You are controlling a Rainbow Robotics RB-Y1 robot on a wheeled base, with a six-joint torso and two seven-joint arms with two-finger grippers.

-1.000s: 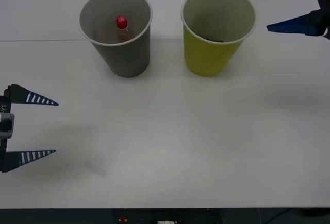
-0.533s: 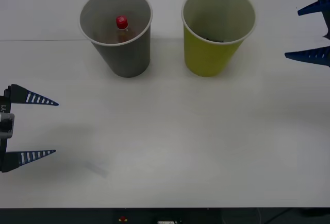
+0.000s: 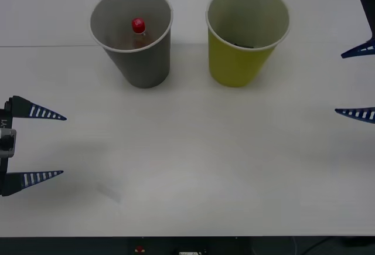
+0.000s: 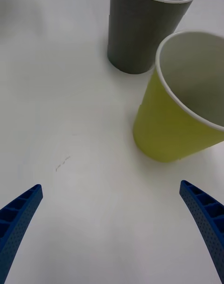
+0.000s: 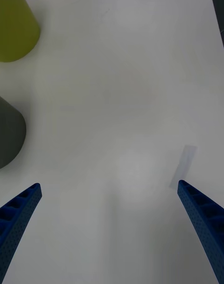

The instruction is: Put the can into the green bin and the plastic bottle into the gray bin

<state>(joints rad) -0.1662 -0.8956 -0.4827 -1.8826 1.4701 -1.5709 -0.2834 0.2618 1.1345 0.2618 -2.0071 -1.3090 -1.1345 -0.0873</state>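
Observation:
The gray bin (image 3: 140, 61) stands upright at the back left of the table. Inside it is the plastic bottle (image 3: 138, 27), red cap up. To its right stands the green bin (image 3: 237, 67); a dark sliver of the can (image 3: 244, 46) shows just behind its near rim, and the rest is hidden. My right gripper (image 3: 339, 84) is open and empty at the table's right edge, nearer than the green bin. The right wrist view shows the green bin (image 4: 168, 130) and the gray bin (image 4: 135, 36) ahead of my right gripper (image 4: 110, 187). My left gripper (image 3: 64, 145) waits open at the left edge.
A small pale strip of tape (image 5: 184, 166) lies flat on the white table (image 3: 193, 167) near my left gripper (image 5: 108, 185). The left wrist view catches the sides of the green bin (image 5: 14, 27) and the gray bin (image 5: 8, 134).
My right gripper has drawn back from beside the green bin's rim toward the near side, along the right edge, still open. The left arm and both bins have not moved.

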